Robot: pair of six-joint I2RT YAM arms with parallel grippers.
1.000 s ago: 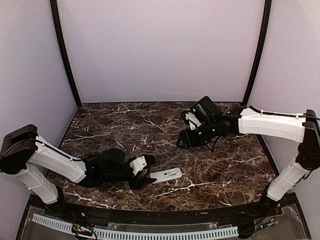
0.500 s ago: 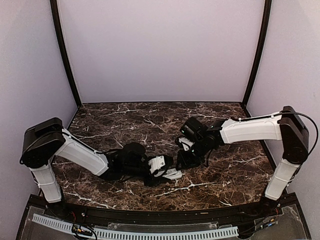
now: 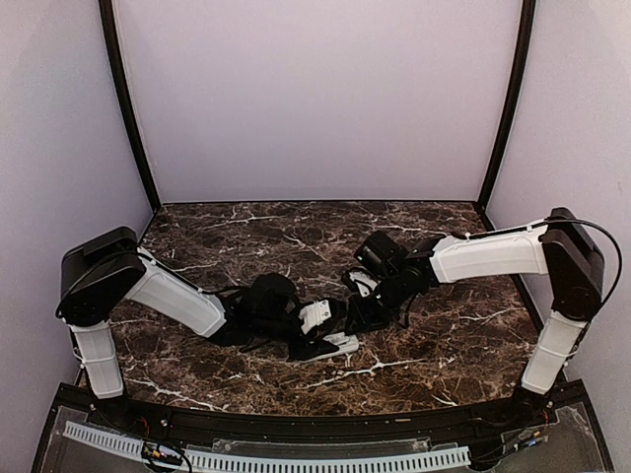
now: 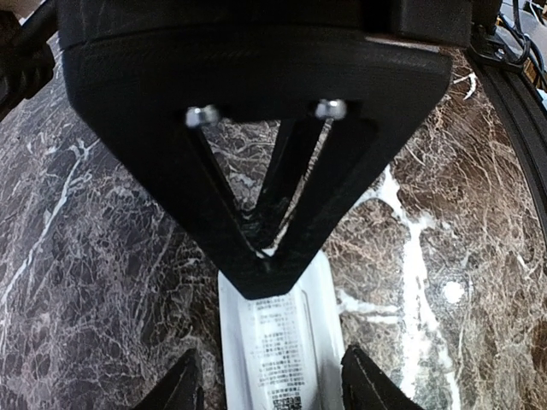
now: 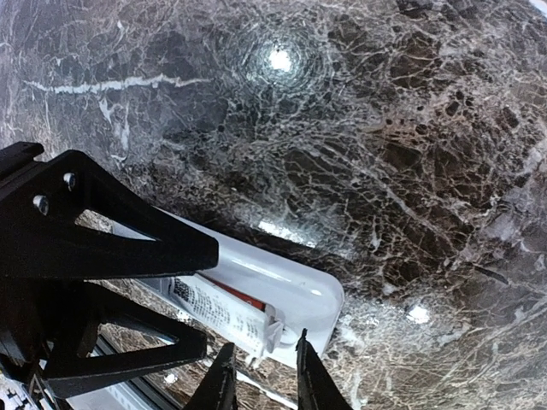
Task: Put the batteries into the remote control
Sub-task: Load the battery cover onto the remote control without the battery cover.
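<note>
The white remote control point(image 3: 340, 345) lies back-up on the marble table near the front middle. My left gripper point(image 4: 278, 389) is open and straddles its body, with a small gap showing at the left finger. The labelled battery cover point(image 5: 218, 309) sits slightly raised on the remote control point(image 5: 282, 282). An orange-red strip of a battery point(image 5: 232, 293) shows under the cover. My right gripper point(image 5: 263, 376) hovers at the remote's rounded end, its fingers a narrow gap apart. The cover's latch tab point(image 5: 273, 333) lies just ahead of the tips, untouched. In the top view the left gripper point(image 3: 320, 330) and the right gripper point(image 3: 357, 320) meet over the remote.
The dark marble table point(image 3: 444, 345) is walled by pale purple panels on three sides. A black rail point(image 3: 296, 419) runs along the near edge. The left gripper's black fingers point(image 5: 128, 231) fill the left side of the right wrist view.
The left arm reached right until its fingers straddled the remote. The right arm swung down and left to the remote's end. Both pairs of jaws narrowed.
</note>
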